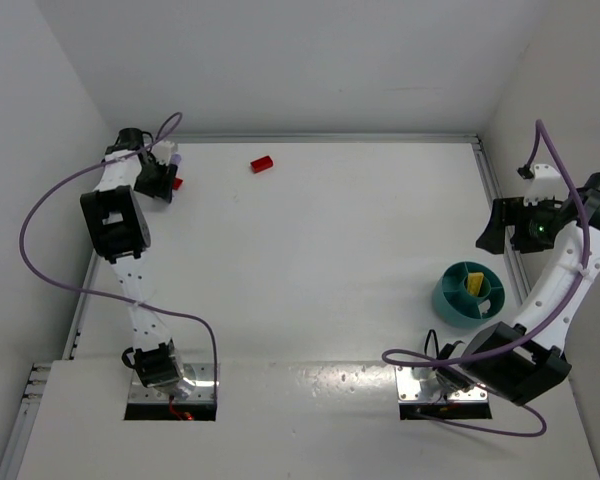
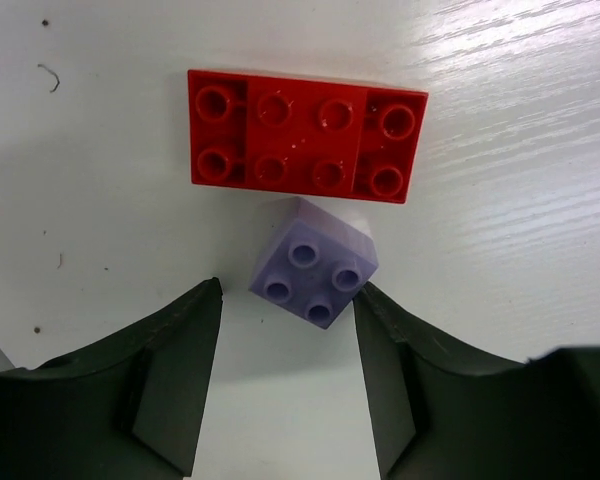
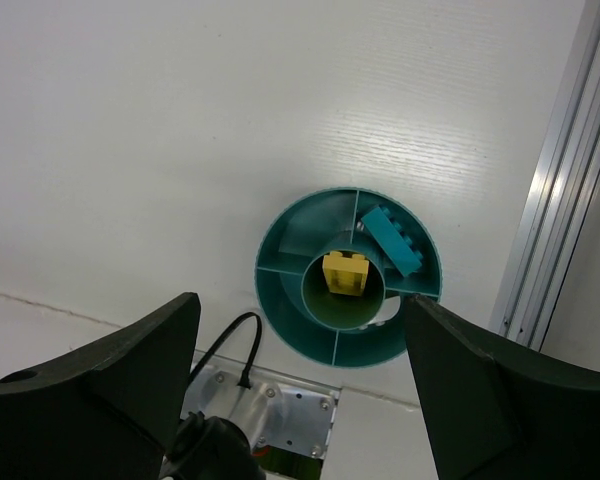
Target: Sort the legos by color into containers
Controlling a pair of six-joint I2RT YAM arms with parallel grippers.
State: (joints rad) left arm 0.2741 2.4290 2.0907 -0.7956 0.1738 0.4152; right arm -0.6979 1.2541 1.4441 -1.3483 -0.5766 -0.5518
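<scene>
Red and lilac under the left wrist camera: a flat red eight-stud plate [image 2: 305, 135] on the white tabletop [image 2: 520, 150]. Just beside its near edge, a small lilac four-stud brick [image 2: 315, 270], turned corner-on, its top corner touching or all but touching the plate. Hard to call which.

Left pincer [image 2: 290, 292] down low over that lilac brick, jaws apart, one dark finger to each side. Finger at right in the wrist view [image 2: 380, 340] right up against a corner of the brick, the other one clear of it. No grip yet. All of this at the far left corner of the tabletop in the top view.

Further along the far edge, on its own, another red brick [image 1: 262, 163].

Over to the right side: teal dish [image 3: 280, 300] close to the right rail, well apart from the loose bricks. In its central ring, a yellow brick [image 3: 346, 273]. In one outer compartment, a cyan brick [image 3: 393, 242], lying aslant against the wall. Right pincer [image 3: 300, 305] high above the dish, jaws wide apart, unloaded.
</scene>
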